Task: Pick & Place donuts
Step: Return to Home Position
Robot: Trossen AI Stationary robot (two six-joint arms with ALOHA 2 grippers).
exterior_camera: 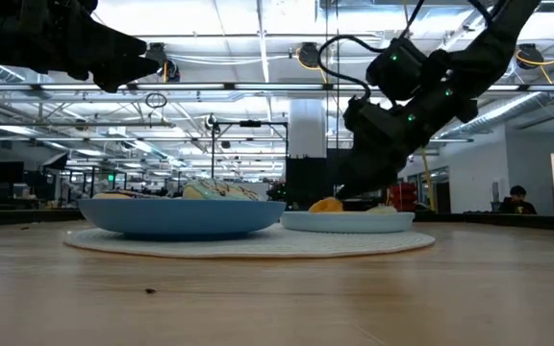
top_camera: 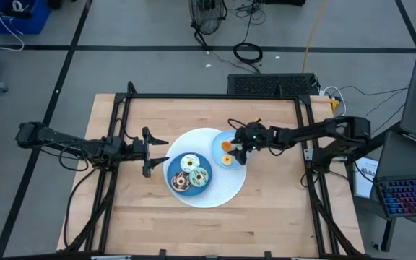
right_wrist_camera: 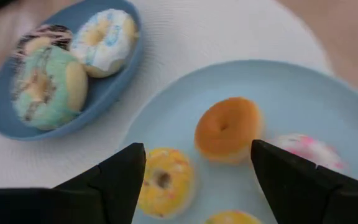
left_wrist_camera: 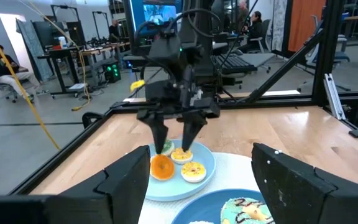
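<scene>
Three larger donuts, iced green [right_wrist_camera: 45, 84], white [right_wrist_camera: 104, 40] and chocolate [right_wrist_camera: 39, 37], lie on a dark blue plate [top_camera: 188, 173]. Tiny donuts lie on a light blue plate [top_camera: 230, 153]: orange [right_wrist_camera: 227, 129], yellow [right_wrist_camera: 163, 180], pink [right_wrist_camera: 309, 151], and another yellow one [left_wrist_camera: 181, 154]. My right gripper [left_wrist_camera: 174, 140] is open and points down just above the tiny donuts, its fingers on either side of the far ones. My left gripper [top_camera: 154, 152] is open and level, left of the dark blue plate.
Both plates sit on a round white mat [top_camera: 215, 189] in the middle of the wooden table [top_camera: 266, 217]. A black frame [top_camera: 121, 108] runs along the table's edges. Bare wood lies near and to both sides of the mat.
</scene>
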